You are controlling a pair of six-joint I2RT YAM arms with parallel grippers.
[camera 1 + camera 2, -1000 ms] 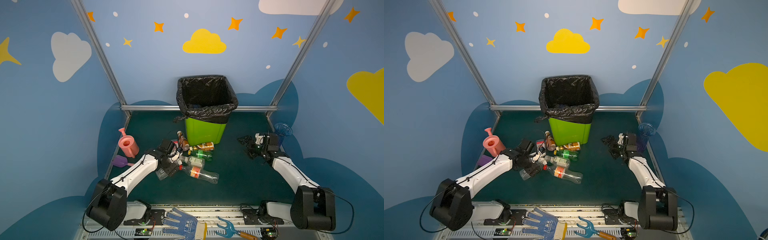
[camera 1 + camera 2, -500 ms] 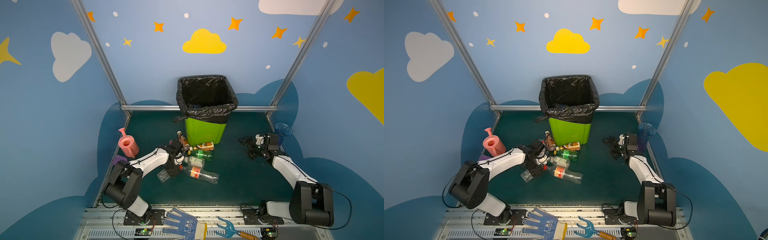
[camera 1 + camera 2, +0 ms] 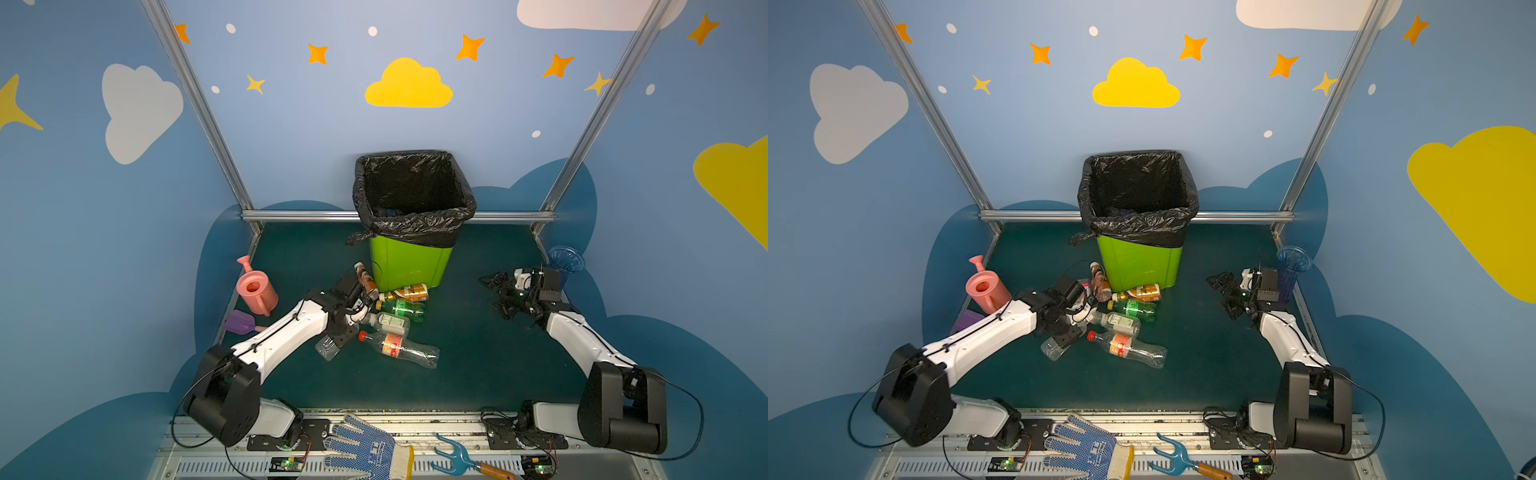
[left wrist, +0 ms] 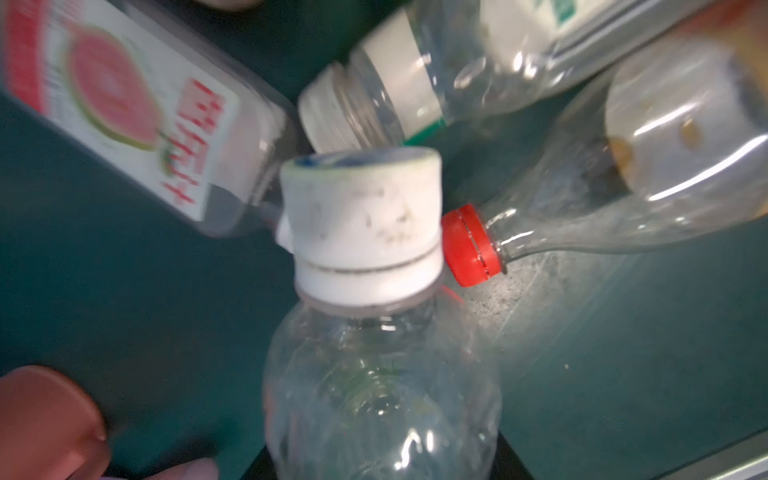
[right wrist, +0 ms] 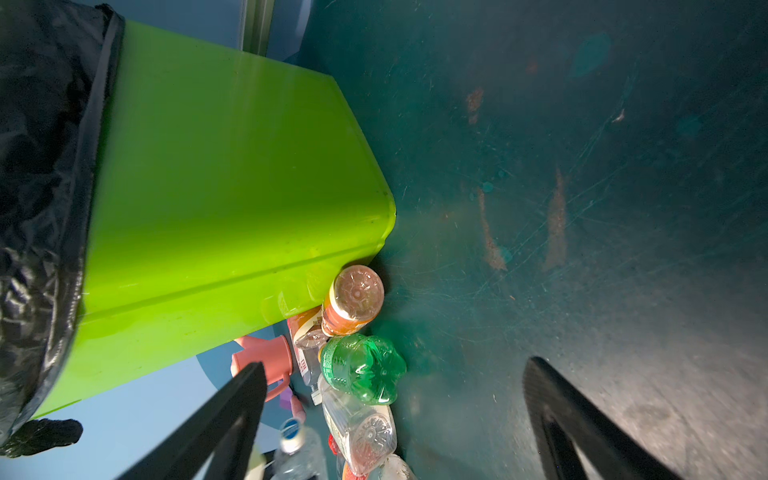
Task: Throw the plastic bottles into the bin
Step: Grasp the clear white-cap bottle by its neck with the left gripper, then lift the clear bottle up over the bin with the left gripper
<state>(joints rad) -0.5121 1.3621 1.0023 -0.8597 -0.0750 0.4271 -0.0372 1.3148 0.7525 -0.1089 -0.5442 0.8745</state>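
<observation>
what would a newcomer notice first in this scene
The tall lime-green bin with its black bag stands at the back middle of the dark mat, and a jumble of plastic bottles lies at its foot. There the left gripper is clamped on a clear white-capped bottle, while the right gripper hangs open over bare mat on the right. A pink watering can stands at the left edge.

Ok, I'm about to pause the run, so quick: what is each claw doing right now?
Left claw: closed on the clear bottle with the white cap.
Right claw: open, holding nothing.
</observation>
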